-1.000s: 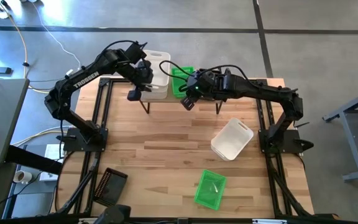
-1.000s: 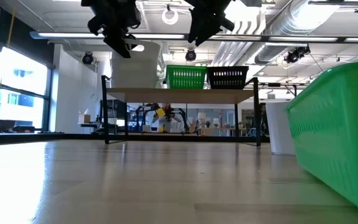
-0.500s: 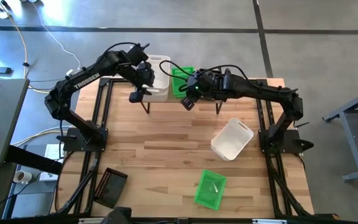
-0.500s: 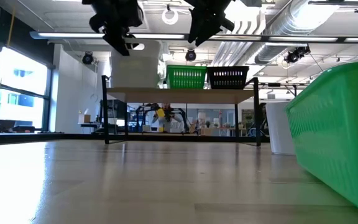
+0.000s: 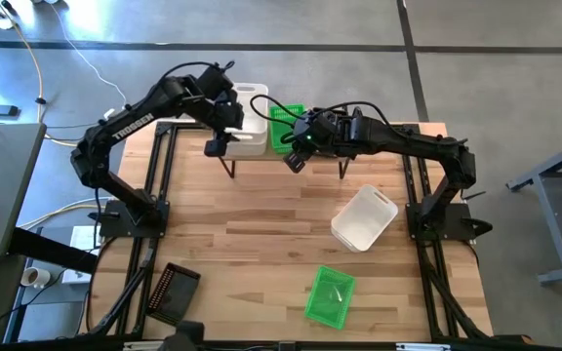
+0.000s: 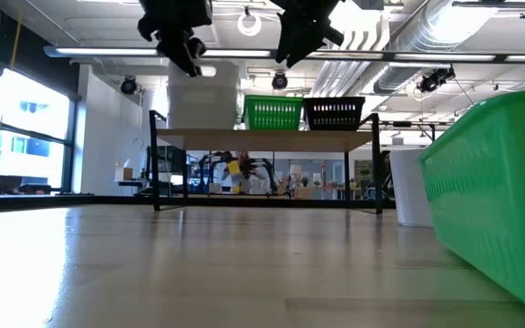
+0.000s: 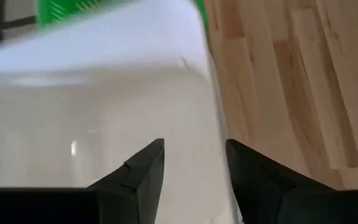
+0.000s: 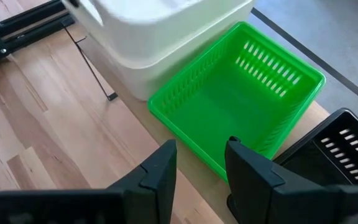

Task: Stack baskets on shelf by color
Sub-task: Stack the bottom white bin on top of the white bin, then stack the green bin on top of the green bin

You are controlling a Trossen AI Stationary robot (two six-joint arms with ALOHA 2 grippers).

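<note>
My left gripper (image 5: 220, 132) (image 7: 194, 149) is open at a white basket (image 5: 249, 112) above the shelf's (image 6: 262, 138) left end. This basket sits over a second white basket (image 8: 160, 59) that stands on the shelf. A green basket (image 8: 235, 102) stands beside them at mid-shelf, and a black one (image 6: 334, 113) is farther right. My right gripper (image 5: 294, 159) (image 8: 201, 146) is open and hangs over the shelf's near edge, in front of the green basket. My left gripper is at a side wall of the upper white basket near a corner. One finger (image 7: 145, 171) is inside the basket and the other (image 7: 253, 180) outside, reaching down from above. The basket is level over the lower white one; whether it rests in it I cannot tell.
On the tabletop lie a white basket (image 5: 364, 216) at the right, a green basket (image 5: 330, 295) near the front edge, looming at the right of the low view (image 6: 499, 191), and a black basket (image 5: 169, 292) at the near left corner.
My left gripper has opened wider at the white basket and risen a little. The basket, tilted before, now sits squared up over the white basket on the shelf. My right arm has kept still.
</note>
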